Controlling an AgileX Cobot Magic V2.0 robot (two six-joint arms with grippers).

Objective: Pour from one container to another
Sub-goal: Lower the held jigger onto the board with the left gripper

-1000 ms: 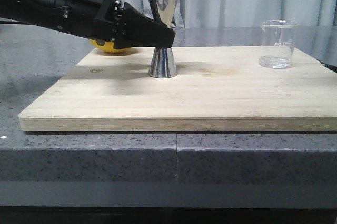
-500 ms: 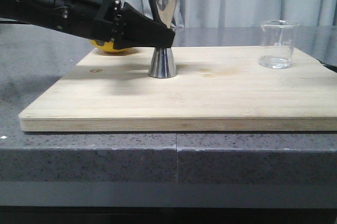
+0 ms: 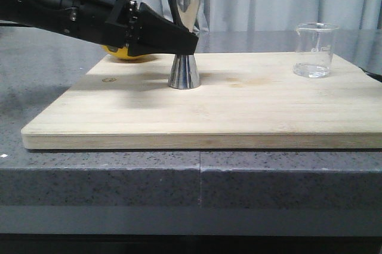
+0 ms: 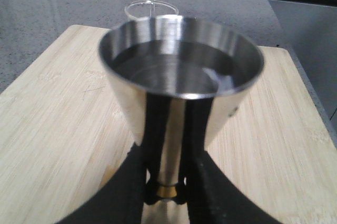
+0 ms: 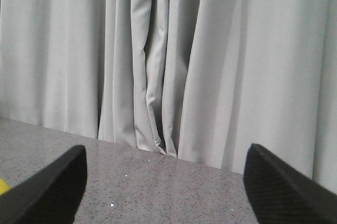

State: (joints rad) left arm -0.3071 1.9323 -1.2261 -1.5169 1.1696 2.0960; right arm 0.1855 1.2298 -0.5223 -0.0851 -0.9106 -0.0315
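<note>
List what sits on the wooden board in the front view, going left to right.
Yellow object behind the left gripper → steel jigger → glass beaker.

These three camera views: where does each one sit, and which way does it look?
Front view: low at the table's edge, looking forward over the wooden board; the left arm reaches in, left gripper at the jigger; beaker stands apart.
Left wrist view: on the left arm, looking into the jigger, black fingers astride its waist.
Right wrist view: raised, facing curtains; right gripper open.
Shared: front and left wrist views both show jigger, beaker, board.
</note>
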